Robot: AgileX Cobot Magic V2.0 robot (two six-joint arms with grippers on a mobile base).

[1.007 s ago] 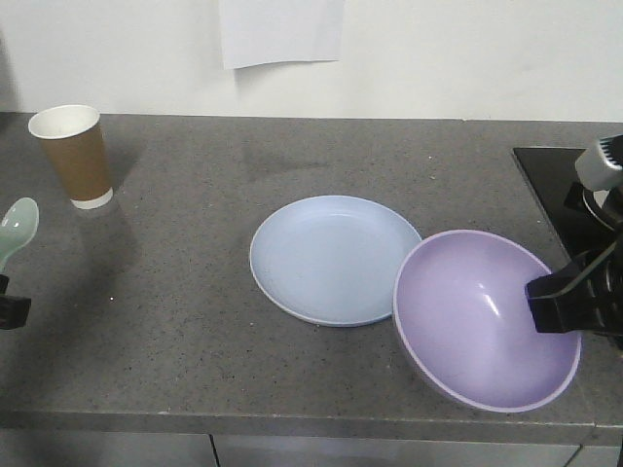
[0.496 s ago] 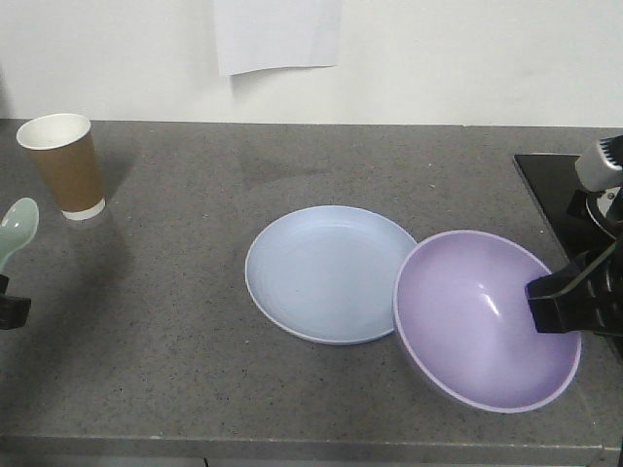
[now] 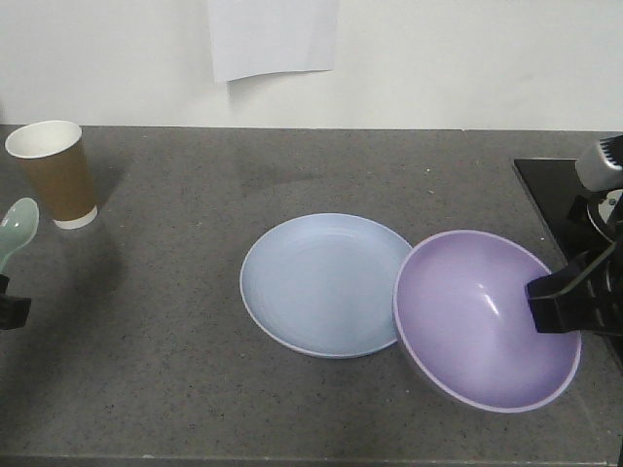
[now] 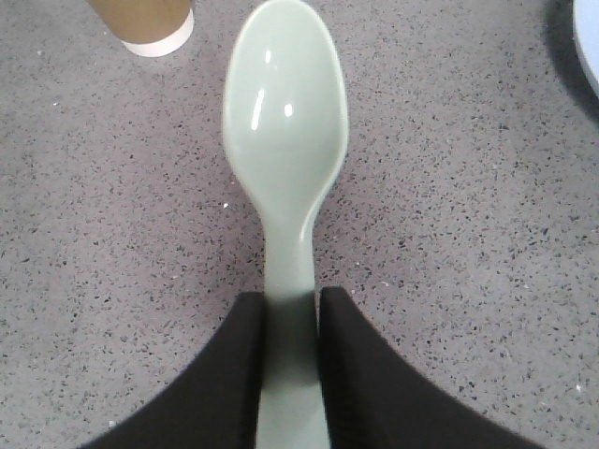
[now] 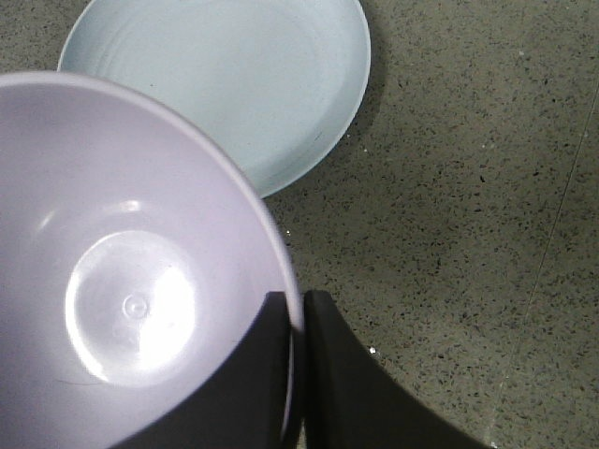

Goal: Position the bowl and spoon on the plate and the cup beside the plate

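My left gripper (image 4: 291, 313) clamps the slim handle of the glossy mint spoon (image 4: 285, 131); my right gripper (image 5: 296, 313) pinches the rim of the smooth, round bowl (image 5: 122, 281) near the speckled counter (image 5: 449, 187)'s front edge.

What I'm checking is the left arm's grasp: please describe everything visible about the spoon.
The spoon is pale mint green, glossy like plastic, with an oval scoop facing up and a slim straight handle. The left gripper clamps the handle between its two black fingers, with the scoop pointing roughly toward the cup. It is over the speckled grey countertop; whether it touches is unclear.
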